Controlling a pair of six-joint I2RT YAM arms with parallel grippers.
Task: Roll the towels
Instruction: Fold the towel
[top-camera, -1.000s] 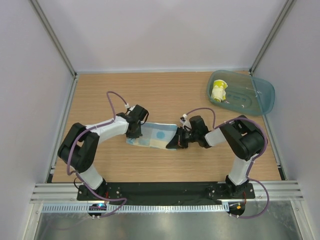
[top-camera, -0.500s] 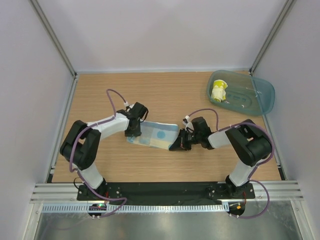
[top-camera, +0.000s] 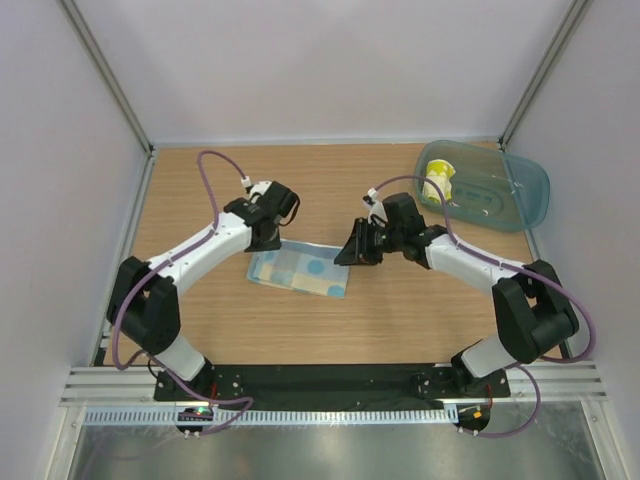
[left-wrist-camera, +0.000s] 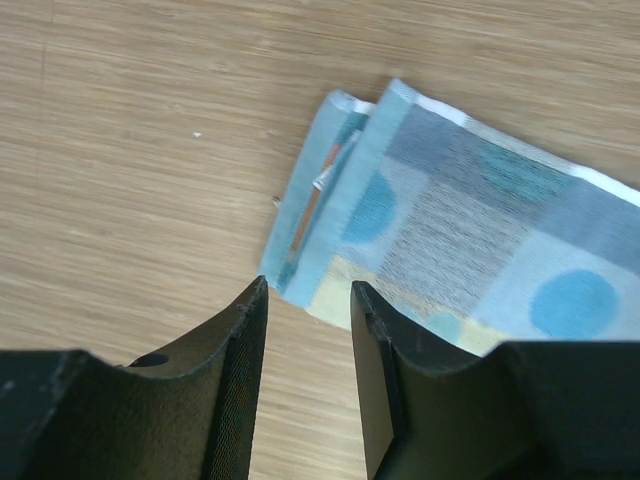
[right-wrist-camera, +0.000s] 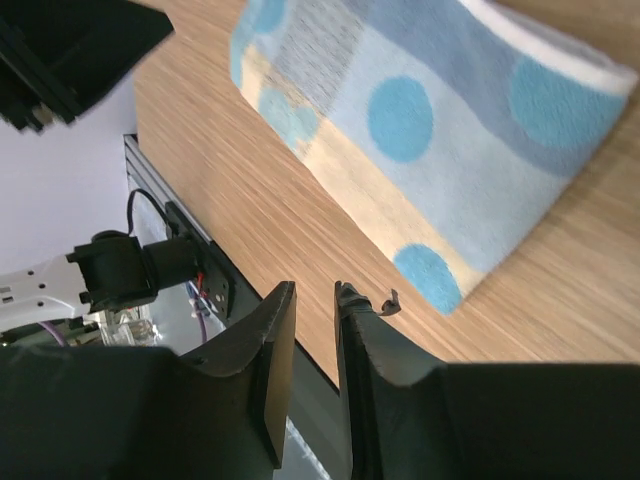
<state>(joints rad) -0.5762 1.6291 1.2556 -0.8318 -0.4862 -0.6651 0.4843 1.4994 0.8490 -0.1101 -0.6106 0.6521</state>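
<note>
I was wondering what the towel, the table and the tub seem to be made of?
The towel looks like soft matte woven cloth: the weave and folded layers show. The table shows wood grain, smooth, possibly laminate. The tub seems glossy bluish see-through plastic, with highlights on it.

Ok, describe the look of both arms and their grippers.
The left arm and right arm both have black joints and a white forearm shell. A purple cable loops off each wrist. The left gripper and right gripper are matte black, each with two flat, tapered fingers. No markings are visible.
</note>
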